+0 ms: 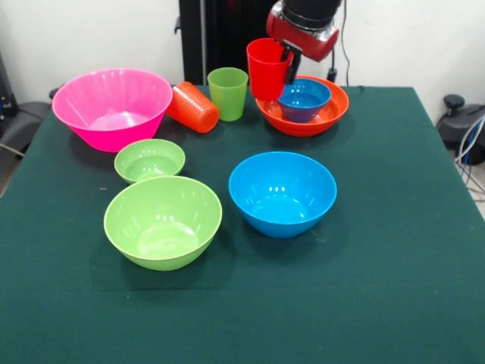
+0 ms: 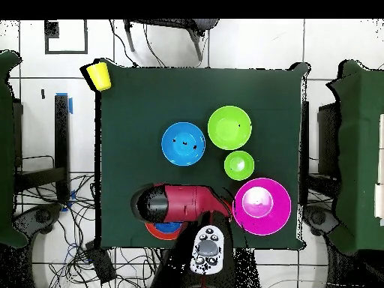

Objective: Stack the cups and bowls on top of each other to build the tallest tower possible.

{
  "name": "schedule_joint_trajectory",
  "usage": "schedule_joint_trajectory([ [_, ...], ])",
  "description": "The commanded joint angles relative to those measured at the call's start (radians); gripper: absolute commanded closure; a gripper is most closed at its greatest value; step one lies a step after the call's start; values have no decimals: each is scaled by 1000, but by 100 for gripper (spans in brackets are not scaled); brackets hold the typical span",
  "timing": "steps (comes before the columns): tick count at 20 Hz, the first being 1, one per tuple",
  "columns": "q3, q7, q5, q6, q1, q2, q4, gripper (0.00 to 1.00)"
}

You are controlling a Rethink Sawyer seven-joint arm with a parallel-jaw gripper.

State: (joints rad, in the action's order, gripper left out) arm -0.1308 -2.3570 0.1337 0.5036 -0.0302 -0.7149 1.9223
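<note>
I have the claw [image 1: 286,62] pinching the rim of the red cup [image 1: 267,68], one finger inside and one outside, with the cup held upright and lifted just above the near-left rim of the wide orange bowl [image 1: 336,106]. The small dark blue bowl [image 1: 304,99] sits inside that orange bowl, directly below and slightly right of the claw, and I judge this pair to be the start of the tower. The main risk I see is the cup landing on the sloped wall of the dark blue bowl rather than its flat bottom, which would tip it when I let go; a rim pinch like this can also let the cup swing or twist. Left of the claw stands the light green cup [image 1: 227,92], and beyond it the orange cup [image 1: 192,107] lies on its side against the huge pink bowl [image 1: 111,107], so a drift that way could knock either. Nearer the camera than the claw are the large blue bowl [image 1: 282,192], the small green bowl [image 1: 149,159] and the large green bowl [image 1: 162,221], all apart. From overhead a yellow cup [image 2: 98,75] sits on the far corner of the dark green surface [image 1: 394,250], with a tiled floor, cables and chairs around.
</note>
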Motion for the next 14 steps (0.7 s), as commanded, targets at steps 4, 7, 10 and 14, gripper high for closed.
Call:
schedule_joint_trajectory([
  [4,220,80,52,-94,-83,20,122,100],
  [7,227,57,60,-113,-80,3,160,100],
  [10,237,39,59,-126,-75,-4,175,100],
  [14,244,32,54,-120,-78,-11,181,100],
])
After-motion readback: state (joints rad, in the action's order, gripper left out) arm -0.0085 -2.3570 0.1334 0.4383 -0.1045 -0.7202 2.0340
